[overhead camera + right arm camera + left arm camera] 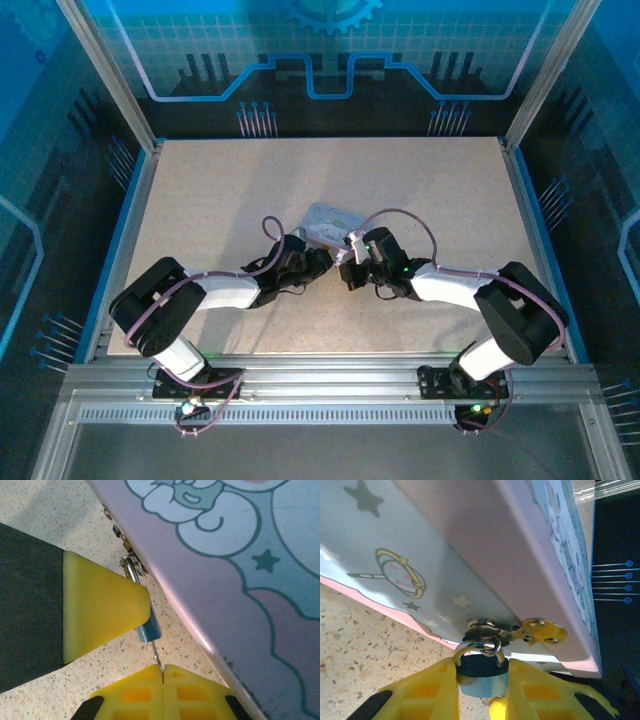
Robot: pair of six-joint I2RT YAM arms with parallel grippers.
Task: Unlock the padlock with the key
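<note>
The padlock (148, 630) hangs at the edge of the pale blue box (240, 580). Its shackle (129, 569) is looped through the box's metal hasp (487, 630), and its body sits just above the speckled worktop (50, 510). It looks small, rigid and light, and its smooth metal would probably slip or swivel on the shackle unless pinched flat across the body. That is where the left end effector (481, 680) has it, with 2 yellow fingers (430, 690) closed narrowly on the body's sides.

In the right wrist view the padlock's long axis runs from the shackle at upper left down to the keyway end at lower right, roughly parallel to the box edge.

The key (156, 656) is a thin stiff sliver lying almost in line with that axis. Its tip meets the bottom of the body, though how deep it sits I cannot tell. The right end effector (163, 680) is pressed fully together on the key's tail. So slim a blade would likely bend or slip if twisted off-axis, so the turn should probably be gentle and about the key's own length.
</note>
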